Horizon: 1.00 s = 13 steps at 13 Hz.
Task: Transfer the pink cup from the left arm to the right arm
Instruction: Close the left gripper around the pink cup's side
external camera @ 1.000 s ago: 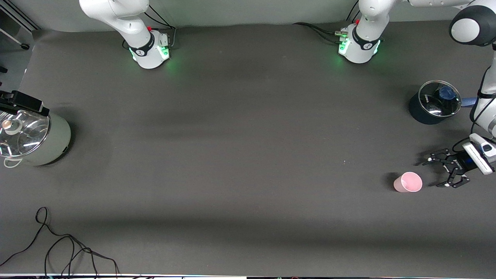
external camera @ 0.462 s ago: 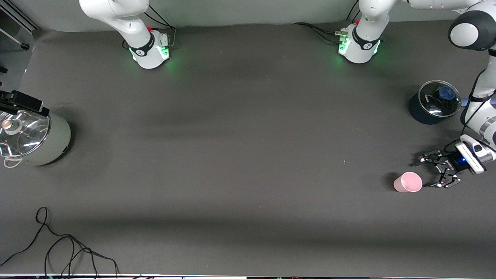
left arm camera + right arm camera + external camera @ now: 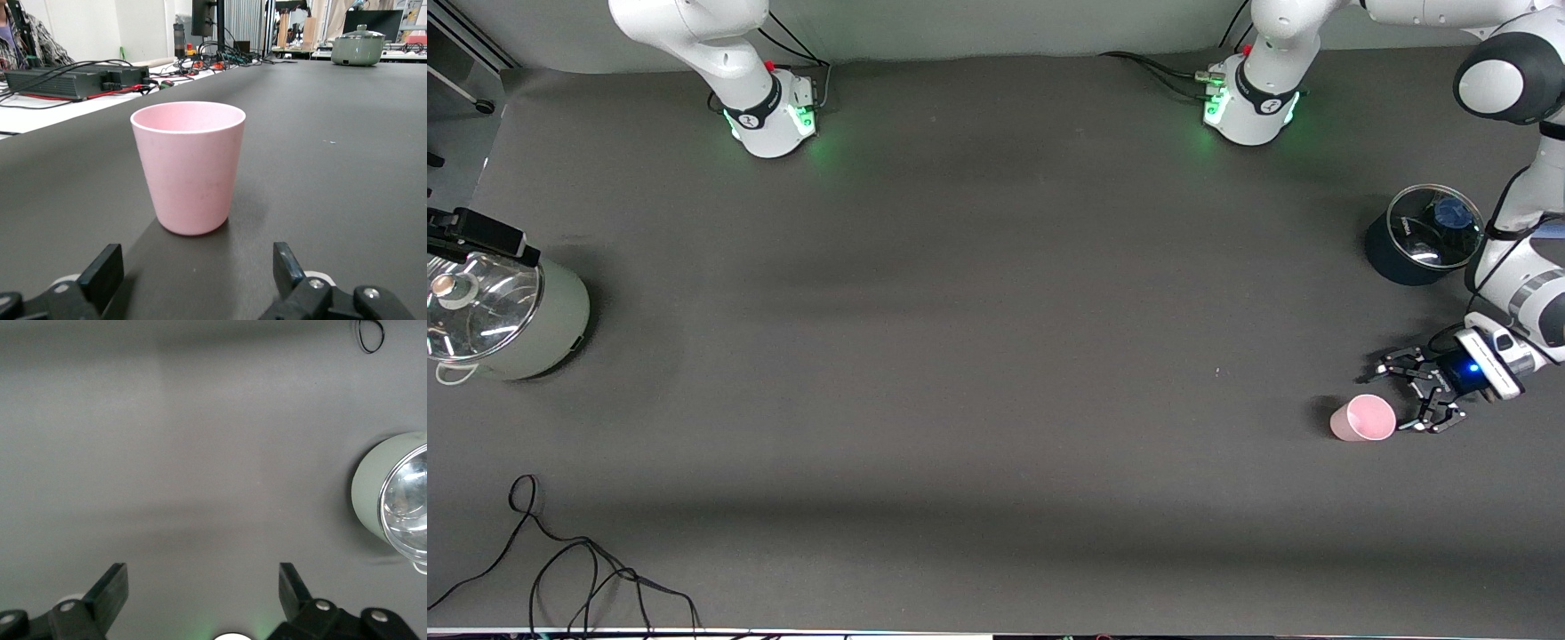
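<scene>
The pink cup (image 3: 1362, 418) stands upright on the dark table near the left arm's end. My left gripper (image 3: 1398, 397) is low at table level beside the cup, on the side toward the left arm's end, pointing at it. Its jaws are open and empty, and wider than the cup. In the left wrist view the cup (image 3: 189, 167) stands just ahead of the left gripper (image 3: 195, 263), not touching either fingertip. My right gripper (image 3: 202, 580) is open and empty high over the table. It is at the left edge of the front view.
A sage-green pot with a glass lid (image 3: 503, 316) stands at the right arm's end and shows in the right wrist view (image 3: 373, 497). A dark blue pot with a glass lid (image 3: 1423, 236) stands by the left arm. A black cable (image 3: 578, 569) lies near the front edge.
My left gripper has moved closer to the pink cup, still open. The cup has not moved.
</scene>
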Motion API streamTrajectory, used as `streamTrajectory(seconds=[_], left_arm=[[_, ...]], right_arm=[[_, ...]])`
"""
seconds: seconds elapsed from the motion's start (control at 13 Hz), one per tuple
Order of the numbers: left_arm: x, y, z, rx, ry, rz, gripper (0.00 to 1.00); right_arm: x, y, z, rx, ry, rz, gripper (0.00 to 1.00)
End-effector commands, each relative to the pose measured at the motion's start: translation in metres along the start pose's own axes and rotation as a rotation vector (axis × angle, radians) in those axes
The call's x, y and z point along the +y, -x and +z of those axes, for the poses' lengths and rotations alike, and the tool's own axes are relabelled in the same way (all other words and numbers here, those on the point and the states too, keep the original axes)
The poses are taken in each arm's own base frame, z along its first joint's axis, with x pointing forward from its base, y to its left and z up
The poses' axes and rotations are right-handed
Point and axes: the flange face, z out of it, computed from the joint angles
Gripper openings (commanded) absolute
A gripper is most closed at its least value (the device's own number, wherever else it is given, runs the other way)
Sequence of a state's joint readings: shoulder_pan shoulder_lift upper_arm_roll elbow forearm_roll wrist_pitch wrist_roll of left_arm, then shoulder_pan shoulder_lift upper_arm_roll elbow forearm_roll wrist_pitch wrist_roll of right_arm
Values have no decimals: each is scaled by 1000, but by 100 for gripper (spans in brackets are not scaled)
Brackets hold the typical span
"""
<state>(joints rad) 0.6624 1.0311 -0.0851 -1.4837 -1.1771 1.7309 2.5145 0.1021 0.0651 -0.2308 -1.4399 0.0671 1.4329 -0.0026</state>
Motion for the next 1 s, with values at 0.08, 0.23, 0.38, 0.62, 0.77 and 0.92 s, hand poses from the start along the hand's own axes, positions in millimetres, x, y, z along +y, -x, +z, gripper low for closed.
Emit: streamTrajectory(seconds=[0.08, 0.23, 0.38, 0.62, 0.77, 0.92], left_arm=[[-6, -9, 30, 47, -1, 29, 100], [-8, -10, 39, 37, -5, 28, 100], [-7, -6, 49, 28, 4, 26, 100], [-8, -5, 53, 5, 3, 30, 100], [-11, -9, 52, -2, 2, 38, 100], [-10, -9, 52, 1, 0, 36, 87]], right_arm=[[0, 1, -3, -2, 10, 5, 100], [0, 1, -2, -3, 10, 4, 100], [0, 1, -3, -2, 10, 5, 100], [0, 1, -2, -3, 11, 5, 100], [0, 1, -2, -3, 11, 5, 100], [0, 1, -2, -3, 11, 5, 100]])
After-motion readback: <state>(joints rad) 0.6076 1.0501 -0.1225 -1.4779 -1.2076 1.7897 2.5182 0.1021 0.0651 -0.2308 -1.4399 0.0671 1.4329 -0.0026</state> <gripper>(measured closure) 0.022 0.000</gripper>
